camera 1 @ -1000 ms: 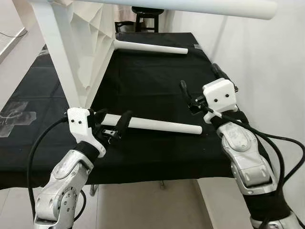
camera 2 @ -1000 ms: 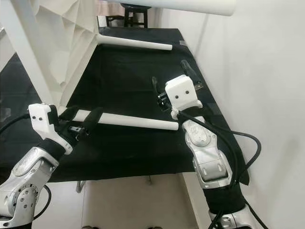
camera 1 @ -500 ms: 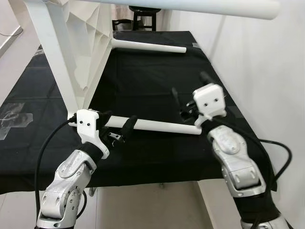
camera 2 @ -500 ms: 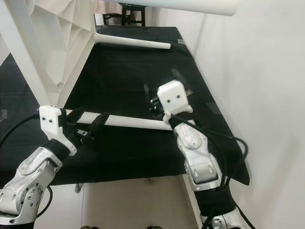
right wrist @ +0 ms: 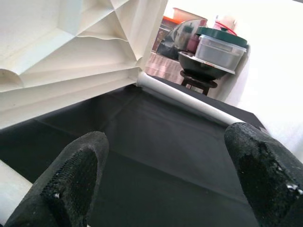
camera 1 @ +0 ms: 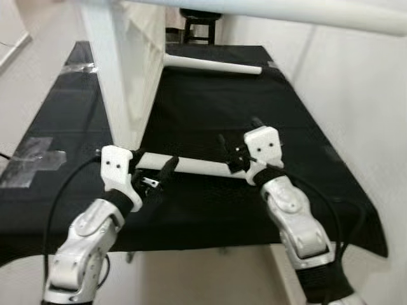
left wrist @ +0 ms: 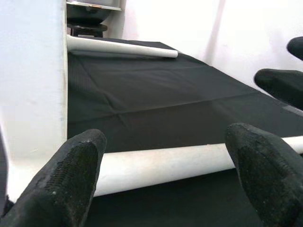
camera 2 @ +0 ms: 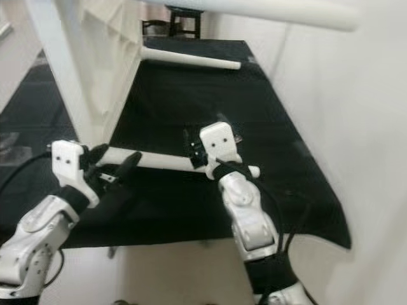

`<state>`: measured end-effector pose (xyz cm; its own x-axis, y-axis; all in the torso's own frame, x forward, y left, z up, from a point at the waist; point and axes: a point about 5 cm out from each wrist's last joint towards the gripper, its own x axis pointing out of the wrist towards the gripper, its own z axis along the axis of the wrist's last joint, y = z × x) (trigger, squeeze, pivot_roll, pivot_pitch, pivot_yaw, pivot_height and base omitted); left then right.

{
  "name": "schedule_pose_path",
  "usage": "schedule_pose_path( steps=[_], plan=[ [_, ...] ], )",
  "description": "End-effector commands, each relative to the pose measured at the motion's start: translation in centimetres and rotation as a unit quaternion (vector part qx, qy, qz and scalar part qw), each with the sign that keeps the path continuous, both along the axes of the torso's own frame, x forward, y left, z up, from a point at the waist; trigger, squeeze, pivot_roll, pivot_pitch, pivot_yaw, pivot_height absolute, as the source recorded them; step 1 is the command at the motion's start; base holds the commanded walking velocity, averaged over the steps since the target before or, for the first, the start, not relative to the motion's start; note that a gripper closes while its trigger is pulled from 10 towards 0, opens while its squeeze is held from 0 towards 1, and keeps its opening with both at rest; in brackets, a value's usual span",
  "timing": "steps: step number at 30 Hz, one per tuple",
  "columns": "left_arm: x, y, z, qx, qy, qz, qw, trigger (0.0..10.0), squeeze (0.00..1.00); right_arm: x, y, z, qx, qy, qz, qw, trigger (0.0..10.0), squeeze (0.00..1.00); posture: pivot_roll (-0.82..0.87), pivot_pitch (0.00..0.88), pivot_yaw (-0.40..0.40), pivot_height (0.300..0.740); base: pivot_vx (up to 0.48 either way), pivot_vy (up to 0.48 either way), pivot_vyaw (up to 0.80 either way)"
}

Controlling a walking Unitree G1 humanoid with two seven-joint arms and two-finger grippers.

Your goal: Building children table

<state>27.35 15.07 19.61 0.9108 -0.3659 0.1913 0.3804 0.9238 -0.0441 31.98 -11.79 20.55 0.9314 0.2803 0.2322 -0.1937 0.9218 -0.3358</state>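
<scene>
On the black-clothed table [camera 1: 191, 101], the near white round table leg [camera 1: 191, 166] lies crosswise; left claw [camera 1: 156, 175] at 9 o'clock and right claw [camera 1: 236, 149] at 3 both gape open. Next, probably: clamp both, lift level.

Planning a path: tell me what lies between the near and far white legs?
Bare black cloth separates the near leg from the far leg, per the left eye view.
</scene>
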Motion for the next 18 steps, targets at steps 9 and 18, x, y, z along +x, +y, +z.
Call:
schedule_pose_path(
  steps=[9,18],
  plan=[
    [0.5,-0.7,0.8,0.012,-0.017,-0.014,1.000,10.0,0.00,0.5,-1.6,0.6,-0.017,-0.016,-0.034,0.999,10.0,0.00,0.04,0.167,-0.084,0.740,0.000,0.000,0.00],
    [0.8,-0.3,0.8,0.018,-0.016,0.004,1.000,10.0,0.00,0.8,-1.9,0.0,0.001,0.009,-0.043,0.999,10.0,0.00,0.04,0.162,-0.077,0.740,0.000,0.000,-0.44]
  ],
)
